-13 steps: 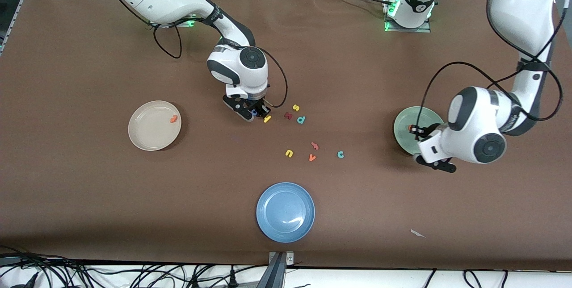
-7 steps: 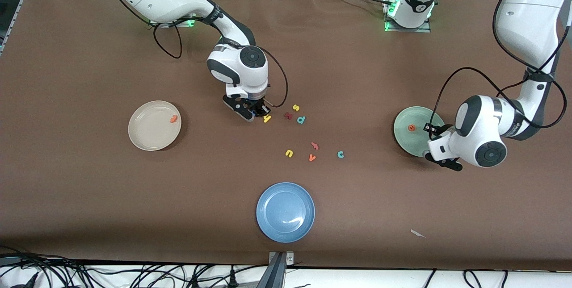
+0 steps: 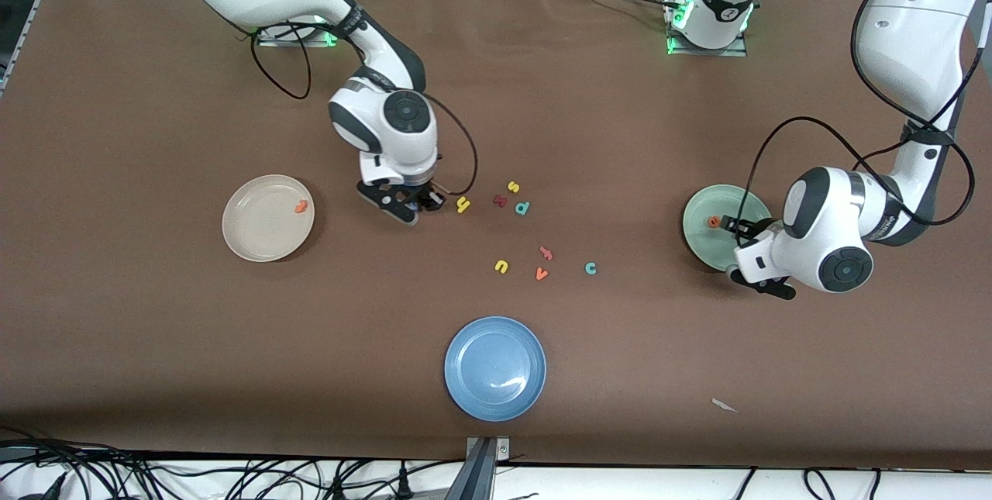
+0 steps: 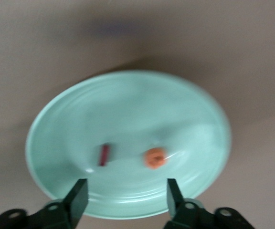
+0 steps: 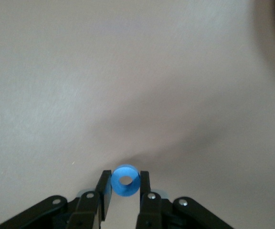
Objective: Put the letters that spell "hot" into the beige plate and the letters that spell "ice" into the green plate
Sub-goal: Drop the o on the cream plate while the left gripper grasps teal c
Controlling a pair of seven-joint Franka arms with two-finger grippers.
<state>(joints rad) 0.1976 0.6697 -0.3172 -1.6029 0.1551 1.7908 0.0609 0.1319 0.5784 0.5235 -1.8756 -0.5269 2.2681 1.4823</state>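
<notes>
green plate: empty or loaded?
Loaded. The green plate holds the orange e and the maroon i; the open left gripper is over its rim.

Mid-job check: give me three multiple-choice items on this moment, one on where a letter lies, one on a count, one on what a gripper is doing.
1. Where is the teal c?
A. on the table
B. in the green plate
C. in the blue plate

2. How many letters lie in the green plate?
A. none
B. two
C. three

3. What is in the right gripper?
A. nothing, jaws wide
B. the yellow h
C. the blue o

Answers:
1 A: the c rests on bare table, between the scattered letters and the green plate.
2 B: the left wrist view shows the orange e and the maroon i in it.
3 C: the jaws are shut on the blue ring.
</notes>
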